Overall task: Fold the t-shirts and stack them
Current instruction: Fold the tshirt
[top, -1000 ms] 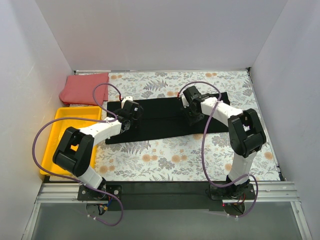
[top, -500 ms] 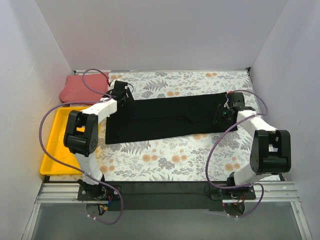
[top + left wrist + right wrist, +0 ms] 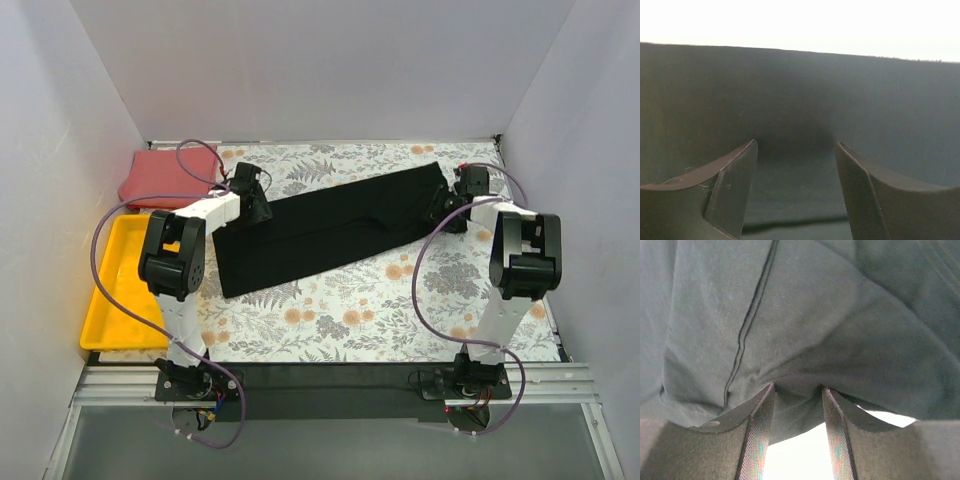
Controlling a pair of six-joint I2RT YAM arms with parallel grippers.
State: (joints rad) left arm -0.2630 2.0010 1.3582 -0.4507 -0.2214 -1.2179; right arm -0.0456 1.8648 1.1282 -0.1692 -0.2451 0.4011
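Observation:
The black t-shirt (image 3: 330, 230), folded into a long strip, lies slanted across the floral cloth, its right end further back than its left. My left gripper (image 3: 250, 192) stands at the strip's back left corner; in the left wrist view the left gripper (image 3: 796, 145) has its jaws apart over flat black cloth (image 3: 800, 90), nothing pinched. My right gripper (image 3: 447, 208) is at the strip's right end; in the right wrist view the right gripper (image 3: 798, 387) has its fingers apart over bunched black cloth (image 3: 815, 315). The coral-red t-shirt (image 3: 165, 175) lies folded at the back left corner.
A yellow tray (image 3: 108, 295) sits along the left edge, beside the left arm. The floral cloth (image 3: 400, 295) covers the table. White walls close in on the left, back and right, near both grippers.
The right gripper went from the shirt's middle out to its right end. The right gripper then drew the right end toward the back wall, so the strip now lies slanted.

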